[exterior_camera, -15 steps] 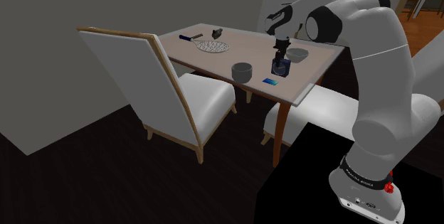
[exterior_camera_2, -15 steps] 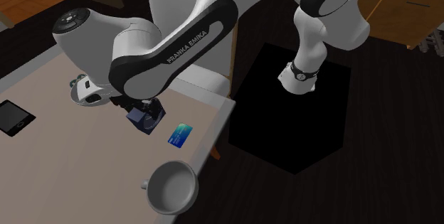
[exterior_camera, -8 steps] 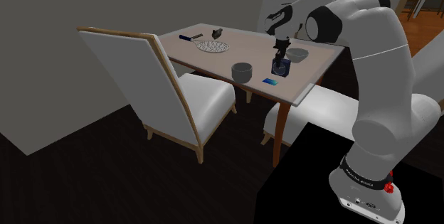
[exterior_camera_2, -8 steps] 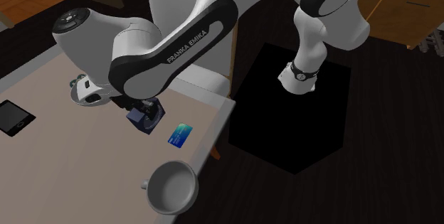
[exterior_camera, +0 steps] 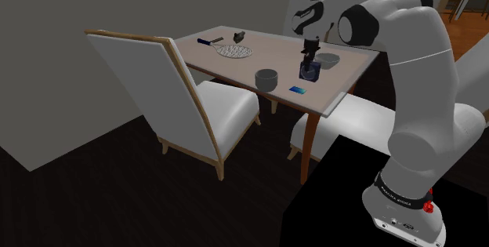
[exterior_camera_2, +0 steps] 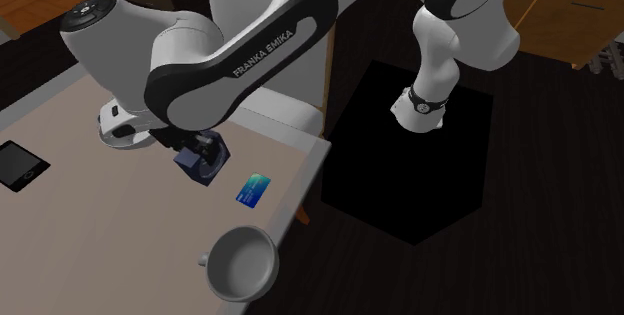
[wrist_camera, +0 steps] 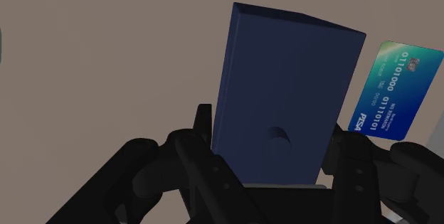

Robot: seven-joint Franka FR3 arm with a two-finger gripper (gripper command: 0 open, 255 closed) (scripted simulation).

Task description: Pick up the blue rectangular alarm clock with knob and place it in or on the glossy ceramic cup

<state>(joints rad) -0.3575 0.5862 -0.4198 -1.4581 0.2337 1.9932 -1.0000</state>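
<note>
My gripper [exterior_camera: 308,54] is shut on the dark blue box-shaped alarm clock [exterior_camera: 309,72], holding it by its sides just above the table [exterior_camera: 227,67] near the shoulder view's right end. In the wrist view the two fingers clasp the clock [wrist_camera: 284,102], whose small round knob faces the camera. In the second exterior view the clock [exterior_camera_2: 203,159] hangs under the gripper [exterior_camera_2: 198,147]. The grey cup [exterior_camera: 267,78] stands upright at the table's near edge, a short way toward the shoulder view's left of the clock. Its open mouth faces up [exterior_camera_2: 242,263].
A blue bank card [exterior_camera: 297,90] lies flat between clock and table edge [exterior_camera_2: 254,190]. A grey bowl [exterior_camera: 327,60] sits just behind the clock. A wire basket [exterior_camera: 234,52] and small dark items lie farther back, a black phone [exterior_camera_2: 20,164] too. White chairs [exterior_camera: 157,81] surround the table.
The hand has risen a little and the clock has come up with it, clasped between the fingers. The cup, card and bowl have not moved.
</note>
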